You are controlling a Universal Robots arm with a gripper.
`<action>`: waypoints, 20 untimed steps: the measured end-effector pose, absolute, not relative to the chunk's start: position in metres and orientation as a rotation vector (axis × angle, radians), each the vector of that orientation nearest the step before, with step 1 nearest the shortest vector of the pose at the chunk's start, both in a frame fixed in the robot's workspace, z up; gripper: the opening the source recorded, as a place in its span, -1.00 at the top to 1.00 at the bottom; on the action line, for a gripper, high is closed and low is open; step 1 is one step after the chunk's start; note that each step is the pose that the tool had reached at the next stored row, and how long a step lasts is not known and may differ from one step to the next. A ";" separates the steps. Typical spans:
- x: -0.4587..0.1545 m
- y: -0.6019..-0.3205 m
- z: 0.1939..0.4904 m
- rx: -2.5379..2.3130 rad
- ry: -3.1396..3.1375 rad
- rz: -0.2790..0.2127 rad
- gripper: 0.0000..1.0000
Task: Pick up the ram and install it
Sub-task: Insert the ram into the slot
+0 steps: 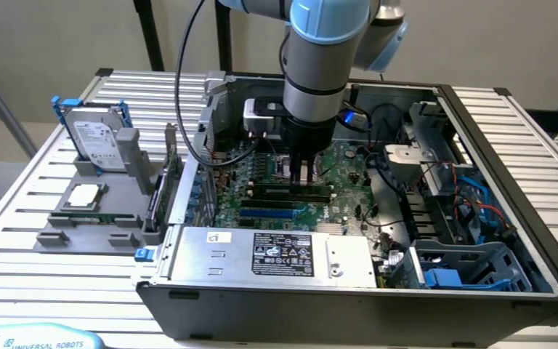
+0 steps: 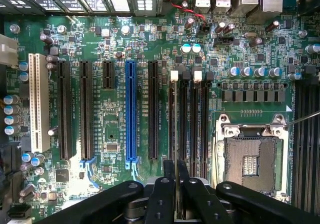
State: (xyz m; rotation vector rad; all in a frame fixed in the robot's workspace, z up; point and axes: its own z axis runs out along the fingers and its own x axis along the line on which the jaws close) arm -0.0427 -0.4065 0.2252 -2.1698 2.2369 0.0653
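My gripper (image 1: 304, 177) reaches down inside the open computer case (image 1: 497, 116), over the motherboard (image 2: 115, 119). Its black fingers (image 2: 162, 196) are shut on the ram (image 2: 176, 134), which appears in the wrist view as a thin edge-on strip. That strip runs along the memory slot with the white latch (image 2: 174, 75), beside the other black memory slots (image 2: 199, 119). I cannot tell whether the ram is seated in the slot or just above it. In the exterior view the fingertips sit right at the memory slots (image 1: 284, 193).
An open processor socket (image 2: 250, 156) lies beside the memory slots. The power supply (image 1: 274, 254) fills the case front and cables (image 1: 453, 196) crowd the exterior view's right. On the exterior view's left, a grey fixture (image 1: 66, 229) holds a hard drive (image 1: 99, 138) and a processor chip (image 1: 83, 195).
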 end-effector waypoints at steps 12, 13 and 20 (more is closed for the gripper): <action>-0.043 -0.406 0.223 -2.171 2.238 0.062 0.58; -0.043 -0.406 0.223 -2.171 2.238 0.062 0.58; -0.043 -0.406 0.244 -2.172 2.240 0.066 0.58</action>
